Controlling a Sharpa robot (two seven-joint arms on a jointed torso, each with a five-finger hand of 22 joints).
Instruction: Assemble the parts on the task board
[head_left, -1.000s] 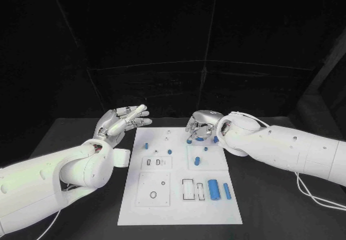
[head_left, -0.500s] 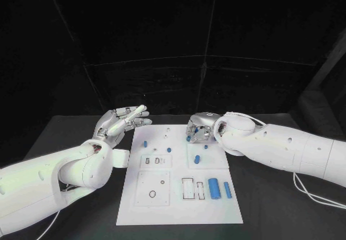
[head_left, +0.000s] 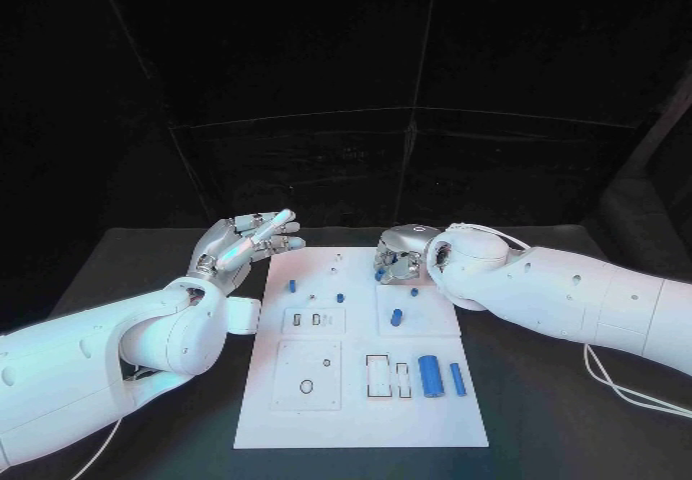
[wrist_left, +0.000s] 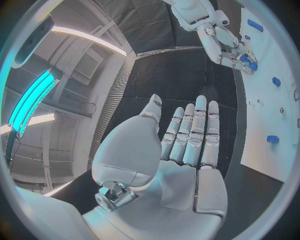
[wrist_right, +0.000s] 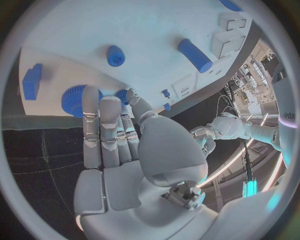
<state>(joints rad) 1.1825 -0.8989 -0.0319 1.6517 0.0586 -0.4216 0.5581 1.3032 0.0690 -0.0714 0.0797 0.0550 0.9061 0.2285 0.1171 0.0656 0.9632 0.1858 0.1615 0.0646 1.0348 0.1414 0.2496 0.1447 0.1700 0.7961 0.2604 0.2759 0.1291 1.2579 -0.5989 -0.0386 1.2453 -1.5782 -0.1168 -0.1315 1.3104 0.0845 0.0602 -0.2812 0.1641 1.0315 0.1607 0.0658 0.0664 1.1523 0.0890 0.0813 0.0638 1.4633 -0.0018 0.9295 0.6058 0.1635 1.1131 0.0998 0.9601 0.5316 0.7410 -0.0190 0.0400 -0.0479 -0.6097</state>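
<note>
— Reaching over the far end of the flat white plastic task board (head_left: 361, 400), the silver right hand (head_left: 401, 256) has its fingers curled down together over a small blue toothed gear (wrist_right: 76, 98) at about twelve o'clock on the plate. Whether it has hold of the gear, I cannot tell.

— And the silver left hand (head_left: 245, 243)?

— It hovers off the board's edge near ten o'clock, turned on its side, fingers straight and slightly apart, holding nothing.

— How will that gear handle, do you think?

— Light and rigid, I'd judge, hard plastic. The teeth should give some bite, so pinching across the rim looks best. It is small enough to slip or tip if pressed from one side.

— What else sits nearby?

— A blue block (wrist_right: 31, 81) just beside the gear, and a short blue round peg (wrist_right: 115, 55) near it. Toward five o'clock on the board lies a long blue cylinder (head_left: 428, 374) with a thinner blue rod (head_left: 456, 379) beside it, well apart from the hand.

— Anything in the way?

— The block, possibly. It lies close enough that curled fingers could nudge it.
</note>
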